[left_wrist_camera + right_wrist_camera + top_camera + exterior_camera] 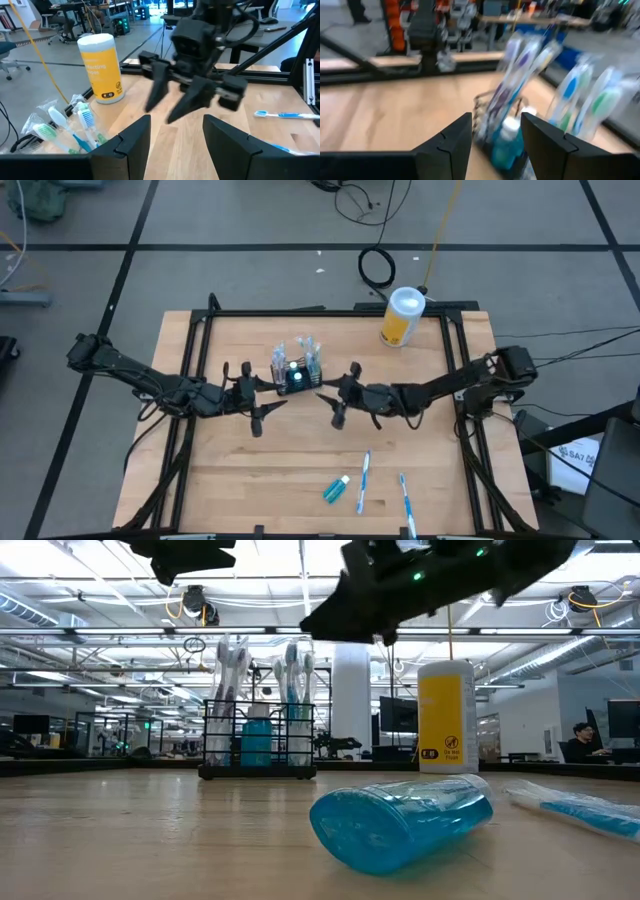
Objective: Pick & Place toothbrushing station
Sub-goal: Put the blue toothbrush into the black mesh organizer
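Note:
The black wire caddy (297, 372) stands on its base at the middle of the wooden table, with several wrapped toothbrushes (232, 665) upright in it and two small teal bottles (256, 743) among them. My left gripper (262, 396) hovers open just to its left, above the table. My right gripper (331, 394) hovers open just to its right, facing the caddy (506, 137) with nothing between its fingers. The left wrist view shows the right gripper (172, 100) with its fingers spread. A teal bottle and two toothbrushes (363, 479) (405, 500) lie flat near the table's near edge.
A yellow canister with a white lid (402, 317) stands at the table's far right corner. A black frame (320, 311) runs along the table's edges. Bare wood lies between the caddy and the loose items at the near edge.

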Action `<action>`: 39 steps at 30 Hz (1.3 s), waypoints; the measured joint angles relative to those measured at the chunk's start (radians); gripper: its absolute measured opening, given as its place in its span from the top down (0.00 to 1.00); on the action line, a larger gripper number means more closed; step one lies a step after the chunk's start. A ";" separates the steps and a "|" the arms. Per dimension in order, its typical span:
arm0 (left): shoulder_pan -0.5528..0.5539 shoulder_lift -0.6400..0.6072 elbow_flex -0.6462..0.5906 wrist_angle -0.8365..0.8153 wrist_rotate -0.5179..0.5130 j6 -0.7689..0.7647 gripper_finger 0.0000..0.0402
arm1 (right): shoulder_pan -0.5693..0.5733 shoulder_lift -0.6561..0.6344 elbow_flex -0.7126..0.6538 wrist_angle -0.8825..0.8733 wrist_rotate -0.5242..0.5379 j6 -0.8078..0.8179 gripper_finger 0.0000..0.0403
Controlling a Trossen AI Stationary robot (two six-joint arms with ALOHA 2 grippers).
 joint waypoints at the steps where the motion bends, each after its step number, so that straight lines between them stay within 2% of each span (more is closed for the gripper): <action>1: 0.000 0.000 0.000 0.000 0.000 -0.004 0.53 | 0.013 -0.017 0.000 -0.048 0.000 0.019 0.59; 6: 0.000 0.000 0.000 0.000 0.000 -0.035 0.53 | 0.073 -0.077 0.000 -0.251 -0.001 0.095 0.59; 11: 0.000 0.000 0.000 0.000 0.000 -0.085 0.53 | 0.125 -0.092 0.000 -0.382 -0.006 0.204 0.59; 13: 0.000 0.000 0.000 0.000 0.000 -0.113 0.53 | 0.141 -0.092 0.000 -0.419 -0.063 0.262 0.59; 16: 0.000 0.000 0.000 -0.005 0.020 -0.161 0.53 | 0.162 -0.093 0.000 -0.487 -0.211 0.380 0.59; 24: 0.000 0.000 0.000 -0.007 0.122 -0.236 0.53 | 0.250 -0.092 0.000 -0.624 -0.538 0.854 0.59; 26: 0.000 0.000 0.000 -0.007 0.129 -0.235 0.53 | 0.280 -0.092 0.000 -0.651 -0.584 0.900 0.59; 28: 0.000 0.003 0.000 -0.006 0.129 -0.235 0.53 | 0.313 -0.092 0.000 -0.674 -0.598 0.848 0.59; 30: 0.000 0.010 0.000 -0.007 0.129 -0.235 0.53 | 0.346 -0.092 0.000 -0.665 -0.592 0.699 0.59; 36: 0.000 0.039 0.000 -0.007 0.129 -0.247 0.53 | 0.451 -0.092 0.000 -0.659 -0.348 0.234 0.59; 39: 0.000 0.058 0.000 -0.005 0.129 -0.265 0.53 | 0.483 -0.092 0.000 -0.663 -0.336 0.080 0.59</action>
